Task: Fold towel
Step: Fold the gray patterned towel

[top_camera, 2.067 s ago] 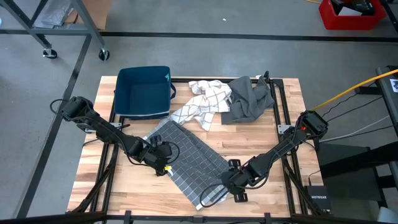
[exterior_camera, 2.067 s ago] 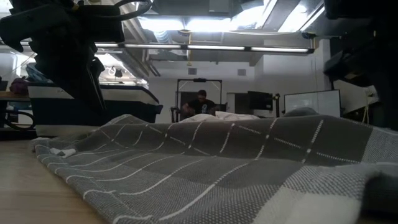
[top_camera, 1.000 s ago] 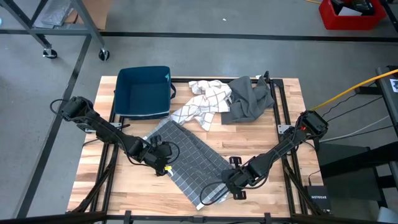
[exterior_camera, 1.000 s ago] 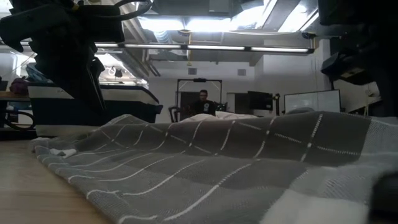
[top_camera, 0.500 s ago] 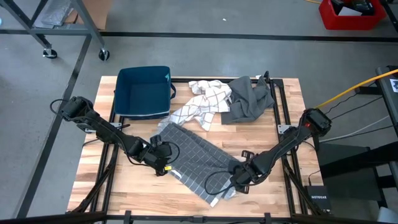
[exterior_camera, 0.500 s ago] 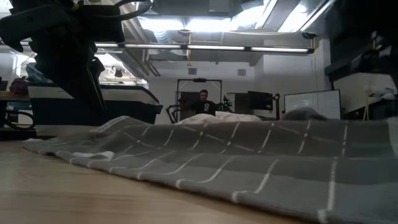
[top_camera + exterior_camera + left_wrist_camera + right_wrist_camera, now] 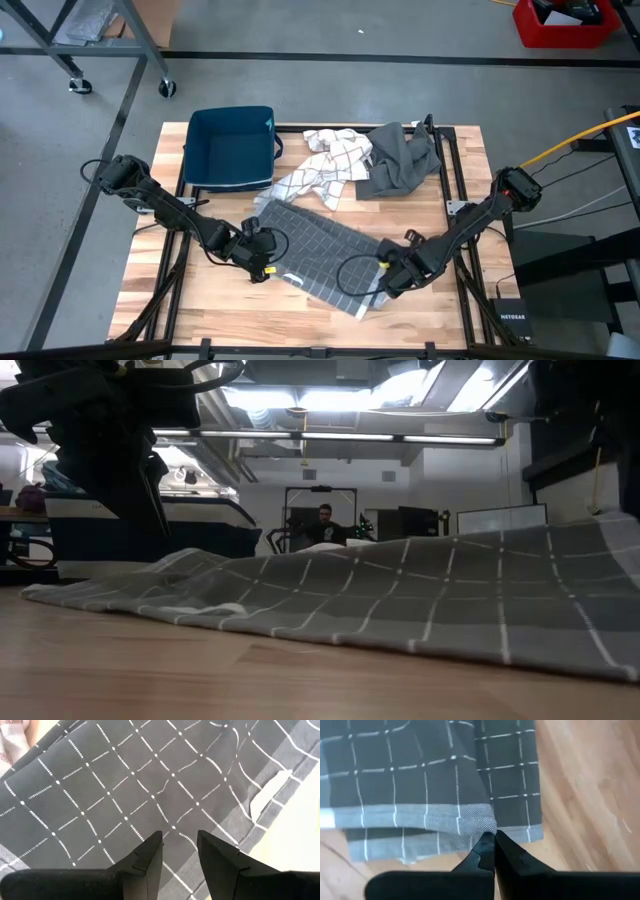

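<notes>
The dark grey cotton towel with thin white checks (image 7: 315, 250) lies spread on the pale wooden bench (image 7: 440, 305), between the two arms. It looks light, limp and drapey (it sags in soft ripples where lifted), so it should be taken by corners or hem, not the middle. The right gripper (image 7: 492, 842) is clamped on a folded hem corner. The left gripper (image 7: 180, 845) hangs over the opposite edge, fingers apart, holding nothing.
</notes>
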{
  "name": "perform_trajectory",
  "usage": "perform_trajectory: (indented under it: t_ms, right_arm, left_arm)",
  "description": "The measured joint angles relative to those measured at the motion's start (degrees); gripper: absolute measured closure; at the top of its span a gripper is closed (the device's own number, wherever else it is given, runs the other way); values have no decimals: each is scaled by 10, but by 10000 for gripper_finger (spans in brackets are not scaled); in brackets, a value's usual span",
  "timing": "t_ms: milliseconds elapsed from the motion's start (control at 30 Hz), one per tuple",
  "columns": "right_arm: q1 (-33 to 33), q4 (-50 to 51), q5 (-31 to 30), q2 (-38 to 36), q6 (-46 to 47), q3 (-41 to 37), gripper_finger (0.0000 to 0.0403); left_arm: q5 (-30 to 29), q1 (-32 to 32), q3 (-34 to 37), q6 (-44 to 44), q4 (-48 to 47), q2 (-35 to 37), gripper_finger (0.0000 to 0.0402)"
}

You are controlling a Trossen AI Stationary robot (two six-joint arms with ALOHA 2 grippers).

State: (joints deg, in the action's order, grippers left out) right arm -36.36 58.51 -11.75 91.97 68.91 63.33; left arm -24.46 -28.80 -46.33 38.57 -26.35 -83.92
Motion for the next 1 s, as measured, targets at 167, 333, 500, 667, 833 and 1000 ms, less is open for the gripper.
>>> perform_trajectory:
  t_ms: [167, 333, 500, 667, 833, 1000]
  right_arm:
    - [0, 32, -24, 0, 50, -5, 399]
    - [0, 35, -57, -1, 50, -28, 398]
    - [0, 33, -58, -1, 50, -31, 391]
    - [0, -4, -47, -1, 48, -31, 333]
    - [0, -24, -25, -1, 48, -31, 267]
    - [0, -29, -17, 0, 48, -31, 238]
  left_arm:
    - [0, 0, 0, 0, 0, 0, 286]
    - [0, 0, 0, 0, 0, 0, 286]
    - [0, 0, 0, 0, 0, 0, 286]
    - [0, 0, 0, 0, 0, 0, 286]
    - [0, 0, 0, 0, 0, 0, 286]
    - [0, 0, 0, 0, 0, 0, 286]
